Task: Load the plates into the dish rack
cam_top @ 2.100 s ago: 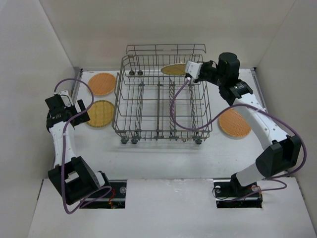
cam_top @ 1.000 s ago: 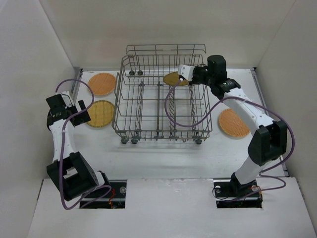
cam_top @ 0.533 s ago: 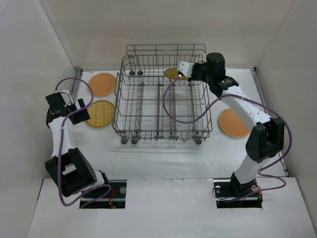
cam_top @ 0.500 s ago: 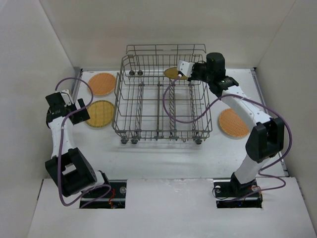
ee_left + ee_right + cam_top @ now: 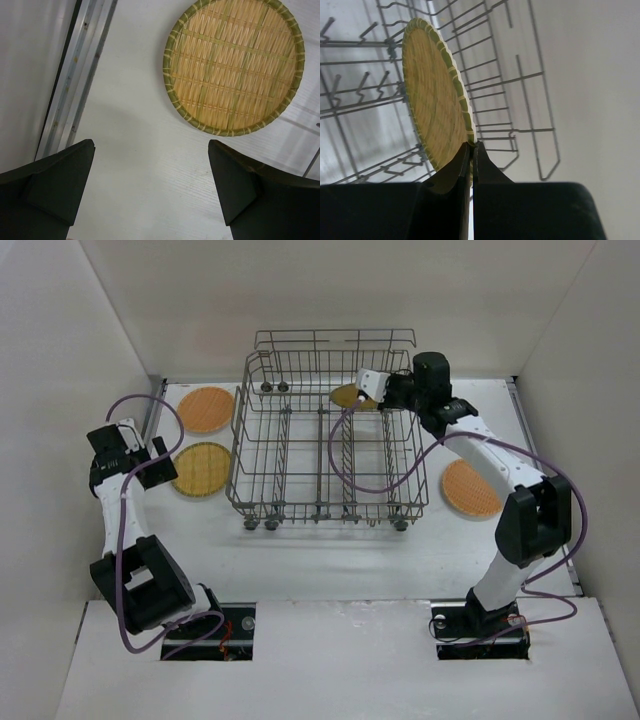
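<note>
Held plate: the held plate (image 5: pixel 437 105) stands on its edge, up over the far right part of the dish rack (image 5: pixel 240 455). I cannot tell if it touches the wires yet.
Why on its edge: a plate lying flat would sit on top of the tines (image 5: pixel 367 80). Turned thin-side down, it can slide into a gap between them.
Right gripper: the right gripper (image 5: pixel 471 145) is pinched tight on the plate's rim. It holds only the edge, so most of the plate is free to go down into a slot.
Dish rack: it sits in the middle of the table (image 5: pixel 320 550). I see no plate standing in it yet.
Other plates: the near-left plate (image 5: pixel 234 67) and the far-left plate (image 5: pixel 207 408) lie flat on the table left of the rack. The right plate (image 5: pixel 472 488) lies flat on the other side.
Left gripper: the left gripper (image 5: pixel 151 150) is spread wide with nothing in it. It hangs above the table just beside the near-left plate, staying idle.
Step now: I think the first plate is being lowered into the rack.
Watch out: the rim could bump a wire and tip the plate.
</note>
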You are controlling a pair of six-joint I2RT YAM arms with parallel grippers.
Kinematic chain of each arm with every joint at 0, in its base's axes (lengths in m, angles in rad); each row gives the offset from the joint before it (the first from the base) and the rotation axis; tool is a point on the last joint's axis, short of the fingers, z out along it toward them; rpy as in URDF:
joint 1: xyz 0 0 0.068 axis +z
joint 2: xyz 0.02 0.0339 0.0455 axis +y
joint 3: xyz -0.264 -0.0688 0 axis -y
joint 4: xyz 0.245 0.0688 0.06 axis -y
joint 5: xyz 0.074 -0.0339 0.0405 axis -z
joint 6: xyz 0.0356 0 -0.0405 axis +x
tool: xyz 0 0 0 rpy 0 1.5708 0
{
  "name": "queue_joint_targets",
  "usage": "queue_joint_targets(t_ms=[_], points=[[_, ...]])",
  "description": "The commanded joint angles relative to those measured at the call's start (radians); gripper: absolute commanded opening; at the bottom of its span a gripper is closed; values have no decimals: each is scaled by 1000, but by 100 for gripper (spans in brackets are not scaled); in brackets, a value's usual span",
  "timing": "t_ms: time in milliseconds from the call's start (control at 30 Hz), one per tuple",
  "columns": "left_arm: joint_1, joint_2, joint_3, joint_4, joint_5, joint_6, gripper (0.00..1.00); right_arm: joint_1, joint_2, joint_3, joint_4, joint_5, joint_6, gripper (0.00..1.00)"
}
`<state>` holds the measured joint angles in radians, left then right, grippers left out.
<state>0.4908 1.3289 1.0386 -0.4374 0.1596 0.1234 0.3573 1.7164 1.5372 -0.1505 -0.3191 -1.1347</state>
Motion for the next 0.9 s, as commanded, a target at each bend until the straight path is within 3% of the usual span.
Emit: queue_joint_targets(t_ms=[0,300,367,400,467,567,733,867], points=[[13,-7,37,16,17,16,100,22,-21,-48,45,-34,7,0],[9,9,49,22,20,15,100,55,-32,-172,28,-14,21,3],[7,13,54,22,20,15,100,56,-15,-177,20,-2,27,10],[7,15,57,22,20,15,100,56,-11,-177,17,5,32,23],[7,16,60,22,20,13,100,56,-8,-166,3,2,59,34],[6,24,64,25,20,13,100,53,-46,-157,-11,-38,107,76],[-19,59,51,55,20,-4,100,56,-159,-176,-15,-49,141,90],[-22,111,32,110,35,-27,100,74,-242,-172,-20,-35,177,91]])
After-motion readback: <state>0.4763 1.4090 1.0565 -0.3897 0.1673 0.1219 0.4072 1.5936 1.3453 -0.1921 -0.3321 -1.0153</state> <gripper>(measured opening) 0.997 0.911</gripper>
